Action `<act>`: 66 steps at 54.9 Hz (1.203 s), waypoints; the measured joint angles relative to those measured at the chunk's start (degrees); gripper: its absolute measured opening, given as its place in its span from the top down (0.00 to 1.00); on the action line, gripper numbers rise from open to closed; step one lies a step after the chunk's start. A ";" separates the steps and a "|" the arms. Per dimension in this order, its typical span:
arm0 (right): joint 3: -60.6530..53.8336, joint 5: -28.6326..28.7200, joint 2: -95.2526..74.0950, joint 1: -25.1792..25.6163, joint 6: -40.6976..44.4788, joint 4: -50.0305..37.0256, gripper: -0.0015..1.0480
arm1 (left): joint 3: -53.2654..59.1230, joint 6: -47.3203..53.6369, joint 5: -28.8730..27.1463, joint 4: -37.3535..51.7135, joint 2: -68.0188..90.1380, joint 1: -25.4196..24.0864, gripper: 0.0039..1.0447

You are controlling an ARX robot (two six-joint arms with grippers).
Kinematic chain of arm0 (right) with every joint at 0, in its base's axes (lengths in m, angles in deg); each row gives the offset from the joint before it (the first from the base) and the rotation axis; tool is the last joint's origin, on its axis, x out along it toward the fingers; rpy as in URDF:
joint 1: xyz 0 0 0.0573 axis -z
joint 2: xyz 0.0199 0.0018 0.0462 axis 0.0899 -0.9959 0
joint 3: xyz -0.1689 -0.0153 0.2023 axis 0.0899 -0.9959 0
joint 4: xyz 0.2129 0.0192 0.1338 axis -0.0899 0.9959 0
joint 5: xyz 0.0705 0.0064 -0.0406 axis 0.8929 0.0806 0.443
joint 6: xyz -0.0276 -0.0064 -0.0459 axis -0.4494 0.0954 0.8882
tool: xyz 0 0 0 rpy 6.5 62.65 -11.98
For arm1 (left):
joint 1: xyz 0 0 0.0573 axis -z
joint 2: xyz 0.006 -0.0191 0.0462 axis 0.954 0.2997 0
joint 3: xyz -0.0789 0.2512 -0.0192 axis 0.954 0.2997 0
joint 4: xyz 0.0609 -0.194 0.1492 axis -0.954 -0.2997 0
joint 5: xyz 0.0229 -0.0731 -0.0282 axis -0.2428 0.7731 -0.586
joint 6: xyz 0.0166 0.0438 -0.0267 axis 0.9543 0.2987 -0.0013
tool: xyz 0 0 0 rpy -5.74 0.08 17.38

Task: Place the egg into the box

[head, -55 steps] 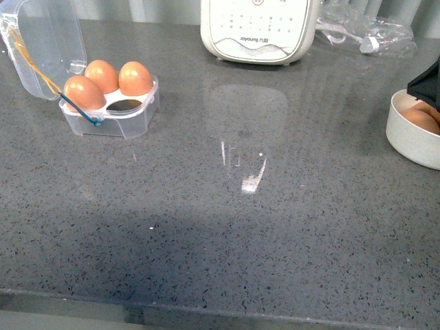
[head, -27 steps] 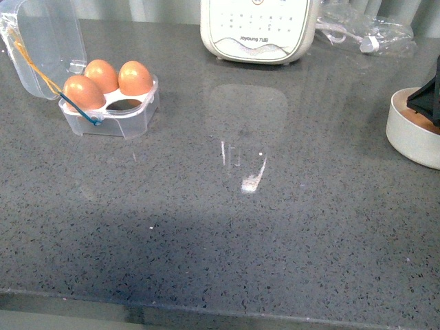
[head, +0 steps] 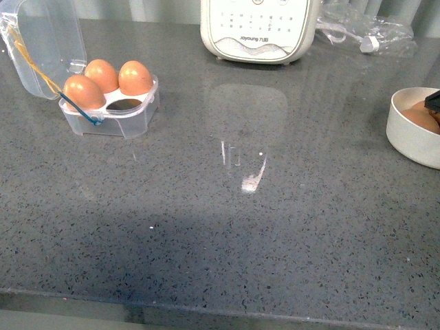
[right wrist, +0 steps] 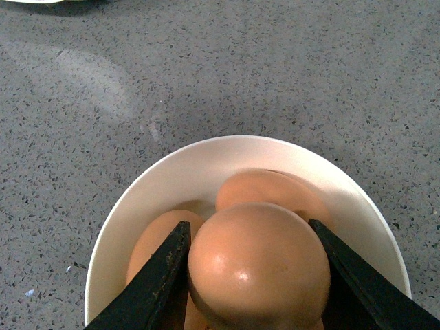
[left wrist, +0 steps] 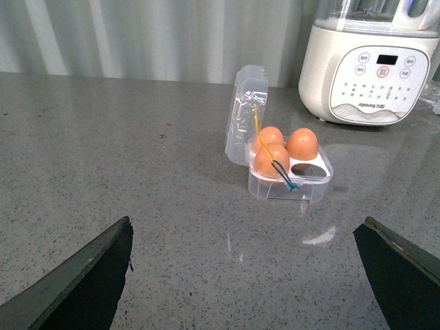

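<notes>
My right gripper (right wrist: 251,275) is shut on the egg (right wrist: 258,268), a smooth orange-brown one held between both black fingers just above the white bowl (right wrist: 172,179). In the front view only a dark tip of that gripper (head: 434,101) shows at the right edge over the bowl (head: 405,134). The box (head: 110,110), a clear plastic case with its lid (head: 45,41) open, stands at the far left with three brown eggs in it and one cell empty. The left wrist view shows the box (left wrist: 289,182) ahead of my open left gripper (left wrist: 247,275), which holds nothing.
Two more brown eggs (right wrist: 271,192) lie in the bowl under the held one. A white kitchen appliance (head: 260,31) stands at the back centre, and a clear plastic bag (head: 371,31) lies at the back right. The grey speckled countertop (head: 240,227) ends in a front edge.
The right gripper has drawn back toward the right edge of the front view, uncovering more of the bowl and an egg inside. The box and its eggs have not moved.
</notes>
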 joint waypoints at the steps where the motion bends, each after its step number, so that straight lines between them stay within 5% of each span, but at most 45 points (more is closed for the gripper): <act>1: 0.00 0.00 0.00 0.00 0.00 0.00 0.59 | 0.00 0.02 0.00 0.00 0.00 0.00 0.06; 23: 0.90 -1.05 2.99 -1.64 -0.81 -0.07 0.59 | 0.00 0.02 0.00 0.00 0.00 0.00 0.06; 42: 14.97 -1.57 1.16 -9.84 -6.19 1.57 0.59 | 0.00 0.00 0.00 0.00 0.00 0.00 0.06; 66: 30.58 13.42 -11.45 -25.86 1.81 9.35 0.59 | 0.00 0.00 -0.02 0.00 0.00 0.00 0.06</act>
